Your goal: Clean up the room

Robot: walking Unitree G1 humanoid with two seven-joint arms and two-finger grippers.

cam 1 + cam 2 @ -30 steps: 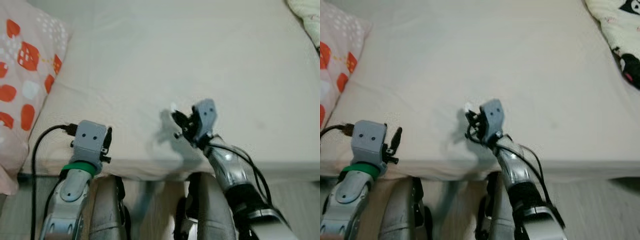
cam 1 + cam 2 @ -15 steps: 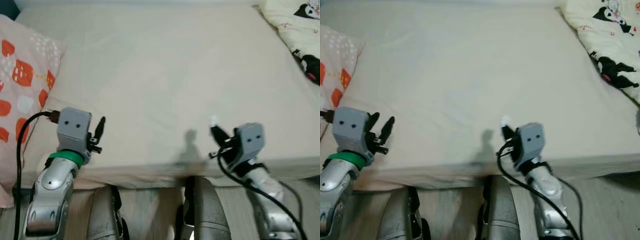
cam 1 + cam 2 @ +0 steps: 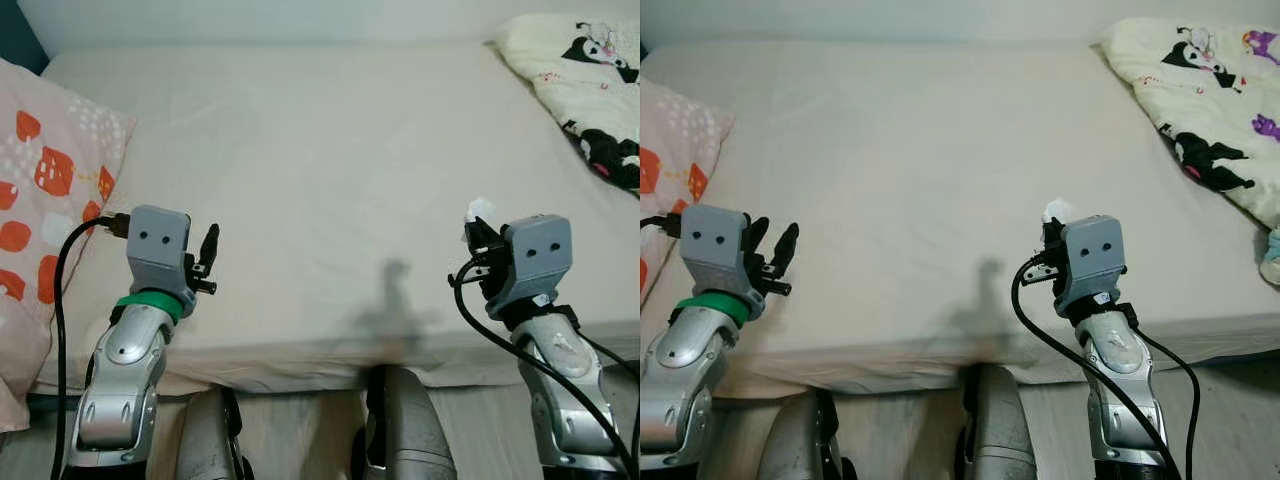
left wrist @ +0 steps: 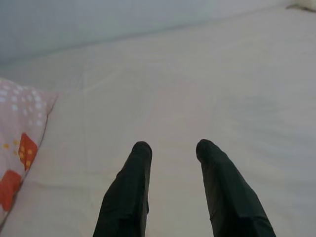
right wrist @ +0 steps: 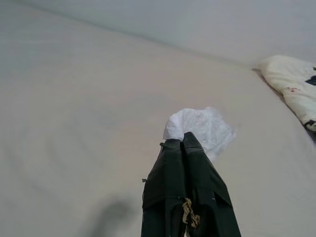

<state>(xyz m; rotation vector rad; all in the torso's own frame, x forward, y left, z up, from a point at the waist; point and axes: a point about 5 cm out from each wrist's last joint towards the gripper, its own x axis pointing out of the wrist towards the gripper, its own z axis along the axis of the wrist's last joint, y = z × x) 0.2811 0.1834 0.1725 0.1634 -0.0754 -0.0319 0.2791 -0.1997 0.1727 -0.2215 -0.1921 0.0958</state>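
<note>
The right gripper (image 5: 183, 140) pinches a crumpled white tissue (image 5: 200, 129) above the bed's (image 3: 330, 150) near edge; the left gripper (image 4: 170, 150) is spread, empty. Keep the pinch firm while carrying it away.

The bed sheet (image 3: 320, 150) is plain cream. At nine o'clock, the pillow (image 3: 45, 190) is pink with orange-red patches and white dots. At two o'clock, the pale yellow blanket (image 3: 1200, 110) carries black cartoon figures.
</note>
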